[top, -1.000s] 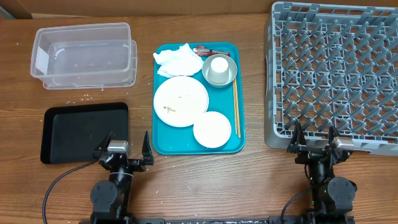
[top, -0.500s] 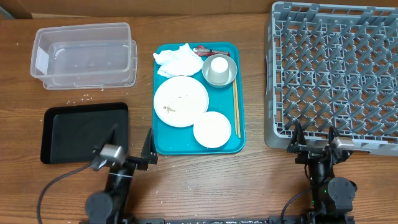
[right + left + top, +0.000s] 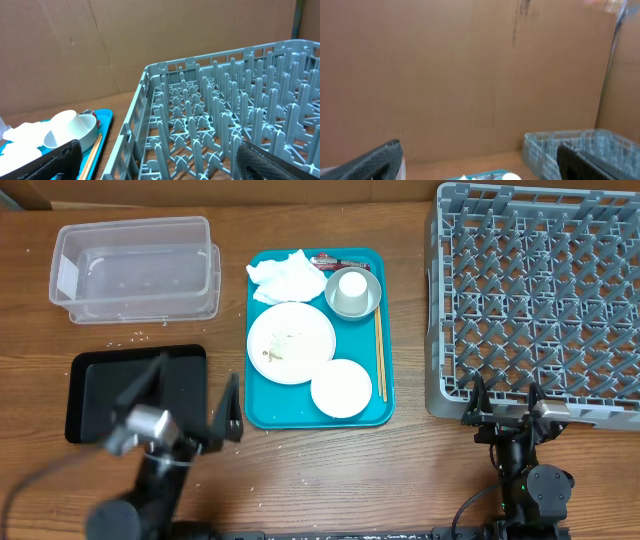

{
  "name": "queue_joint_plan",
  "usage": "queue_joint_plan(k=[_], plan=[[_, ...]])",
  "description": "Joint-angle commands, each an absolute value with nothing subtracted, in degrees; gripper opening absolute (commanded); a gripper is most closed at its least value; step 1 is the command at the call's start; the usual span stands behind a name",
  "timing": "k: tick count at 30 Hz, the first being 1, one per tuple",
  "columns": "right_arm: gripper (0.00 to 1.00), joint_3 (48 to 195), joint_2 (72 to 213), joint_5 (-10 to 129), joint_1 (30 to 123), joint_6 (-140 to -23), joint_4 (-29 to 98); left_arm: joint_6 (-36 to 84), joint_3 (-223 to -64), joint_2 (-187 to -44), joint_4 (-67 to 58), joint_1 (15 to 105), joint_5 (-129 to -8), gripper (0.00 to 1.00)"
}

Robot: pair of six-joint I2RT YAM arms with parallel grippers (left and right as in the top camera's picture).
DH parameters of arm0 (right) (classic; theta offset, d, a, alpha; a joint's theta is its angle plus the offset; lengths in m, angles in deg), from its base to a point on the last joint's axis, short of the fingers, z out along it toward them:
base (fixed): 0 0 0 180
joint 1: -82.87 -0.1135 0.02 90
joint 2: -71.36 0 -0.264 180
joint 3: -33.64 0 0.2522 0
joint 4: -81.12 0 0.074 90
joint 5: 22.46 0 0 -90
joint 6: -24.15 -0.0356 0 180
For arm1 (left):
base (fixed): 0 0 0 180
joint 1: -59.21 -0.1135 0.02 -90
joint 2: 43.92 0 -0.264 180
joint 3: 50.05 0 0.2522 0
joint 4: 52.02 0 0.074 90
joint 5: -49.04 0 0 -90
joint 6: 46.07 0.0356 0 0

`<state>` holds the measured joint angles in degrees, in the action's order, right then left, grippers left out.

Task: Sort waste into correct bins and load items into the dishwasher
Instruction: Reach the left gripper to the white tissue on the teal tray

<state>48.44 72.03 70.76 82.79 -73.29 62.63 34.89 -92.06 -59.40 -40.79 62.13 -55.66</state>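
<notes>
Plate [image 3: 291,343] on teal tray [image 3: 262,415] beyond and right of left gripper [image 3: 197,375], wide open, empty.

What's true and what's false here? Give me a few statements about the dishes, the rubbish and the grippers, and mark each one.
1. The small white cup sits inside the grey bowl. True.
2. The dish rack holds a plate. False: it holds no dishes.
3. The chopsticks lie on the teal tray. True.
4. The left gripper grips a napkin. False: it is open and holds nothing; the napkins lie on the teal tray.
</notes>
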Motion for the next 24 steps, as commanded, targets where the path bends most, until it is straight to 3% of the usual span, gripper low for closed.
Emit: queue_joint_plan(k=[1,7,10,13,15,19,24], plan=[[1.00,47.87,71.52,71.07,82.90,-72.87,62.87,45.99,-113.55,-78.18,-24.90,62.35,-58.98,1.00],[1.00,47.87,71.52,71.07,82.90,-72.87,62.87,46.45,-148.98,-110.79,8.06,62.35,-63.07,1.00],[1.00,47.87,71.52,71.07,82.90,-72.87,62.87,43.72,-160.50,-122.33,14.45,62.35,-73.14,1.00],[1.00,47.87,71.52,71.07,82.90,-72.87,62.87,44.79,-166.05,-130.59,11.02,62.94,-83.28,1.00],[1.00,47.87,71.52,71.07,82.90,-72.87,62.87,45.12,-168.74,-134.90,10.88,64.32,-76.81,1.00],[1.00,47.87,71.52,71.07,82.90,-72.87,62.87,40.03,-174.42,-143.35,15.47,68.53,-52.51,1.00],[1.00,47.87,71.52,71.07,82.90,-72.87,62.89,40.07,-185.11,-155.90,25.09,70.85,-46.72,1.00]])
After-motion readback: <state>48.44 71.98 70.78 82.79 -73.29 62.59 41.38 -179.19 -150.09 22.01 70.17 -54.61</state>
